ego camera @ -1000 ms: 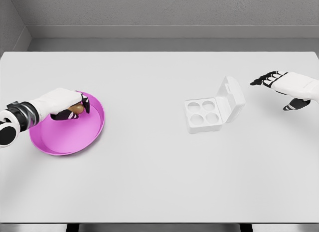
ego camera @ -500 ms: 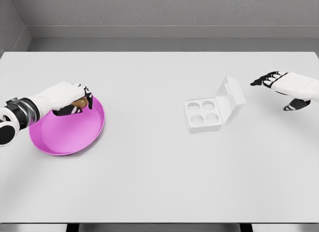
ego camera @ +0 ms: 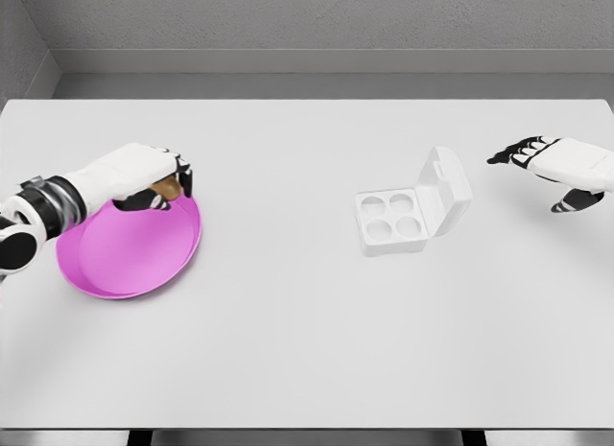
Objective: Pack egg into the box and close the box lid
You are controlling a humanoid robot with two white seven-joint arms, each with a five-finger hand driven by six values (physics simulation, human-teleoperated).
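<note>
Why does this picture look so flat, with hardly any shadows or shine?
Head view: soft, even simulator light; the table shows no glare and everything is sharp. Only faint shading shows inside the pink plate and the open egg box; the left hand holding the egg casts almost no shadow.

white moulded left hand (ego camera: 144, 175), black finger joints, banded black-and-grey wrist; matching right hand (ego camera: 556, 164)
</note>
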